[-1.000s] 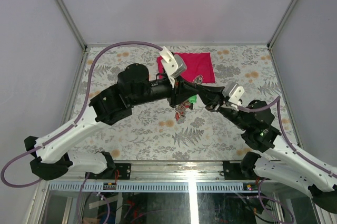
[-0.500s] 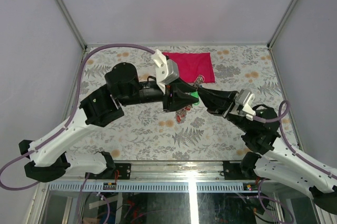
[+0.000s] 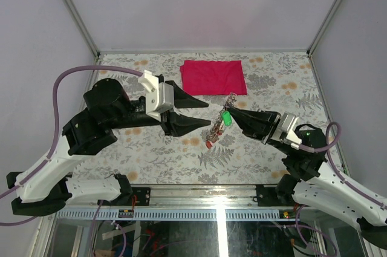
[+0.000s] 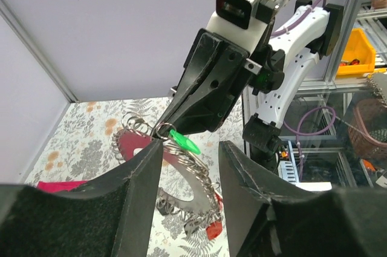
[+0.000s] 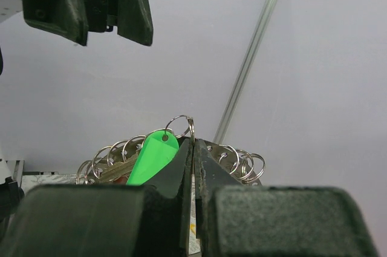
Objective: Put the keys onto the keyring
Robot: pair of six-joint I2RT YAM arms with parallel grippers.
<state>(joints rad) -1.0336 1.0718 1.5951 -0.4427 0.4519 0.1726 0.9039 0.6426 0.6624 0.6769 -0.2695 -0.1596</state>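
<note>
**Keyring pinched at the right, left jaws spread beside it**

From above, the keyring [image 3: 216,129] hangs tilted at the middle of the tabletop [image 3: 151,148], strung with the keys [image 3: 211,139]; whether its low end touches the floral surface cannot be told. The right gripper [image 3: 233,113] meets it from 3 o'clock; its jaws are pressed together, pinching the ring's edge just beside the green tag [image 3: 227,118]. A red tag [image 3: 208,144] dangles at the ring's 7 o'clock end. The left gripper [image 3: 208,115] sits at 9 o'clock of the ring, close but apart from it; its jaws are spread with nothing between them. A red cloth [image 3: 214,77] lies flat at 12 o'clock, apart from the ring.
</note>
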